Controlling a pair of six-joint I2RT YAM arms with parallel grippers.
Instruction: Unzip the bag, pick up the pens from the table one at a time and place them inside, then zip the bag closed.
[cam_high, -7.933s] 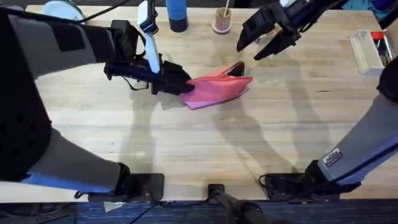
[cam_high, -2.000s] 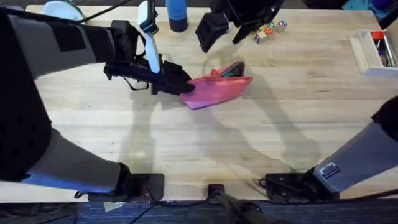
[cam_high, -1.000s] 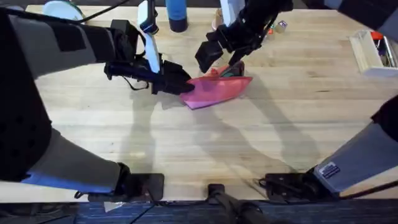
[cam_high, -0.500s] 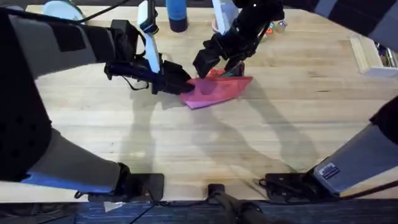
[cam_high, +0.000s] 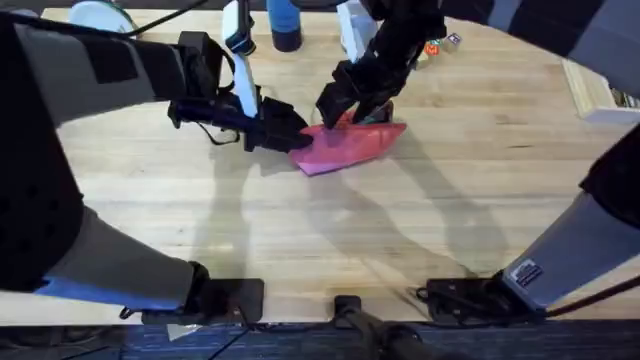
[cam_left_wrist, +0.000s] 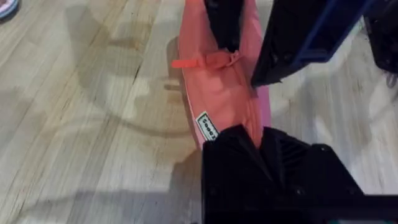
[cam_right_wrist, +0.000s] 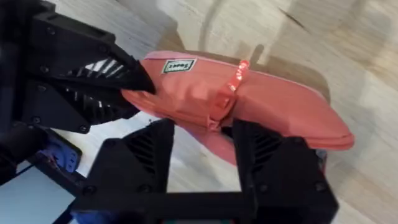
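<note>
The pink-red bag (cam_high: 352, 143) lies on the wooden table (cam_high: 330, 230), at the back of its middle. My left gripper (cam_high: 293, 135) is shut on the bag's left end (cam_left_wrist: 214, 93); in the left wrist view its black fingers (cam_left_wrist: 236, 140) clamp the fabric beside a small white label. My right gripper (cam_high: 347, 106) hangs over the bag's top edge. In the right wrist view it (cam_right_wrist: 203, 149) is open, its fingers standing on either side of the red zipper pull (cam_right_wrist: 227, 93). The pens are only partly in view.
A blue bottle (cam_high: 285, 24) and a white cup (cam_high: 352, 26) stand along the back edge, with small coloured cubes (cam_high: 442, 44) beside them. A clear plastic box (cam_high: 598, 92) sits at the far right. Bare wood stretches in front of the bag.
My right arm has swung from the back right over to the bag and lowered its open gripper onto the zipper. The left gripper has kept its hold on the bag's end.
</note>
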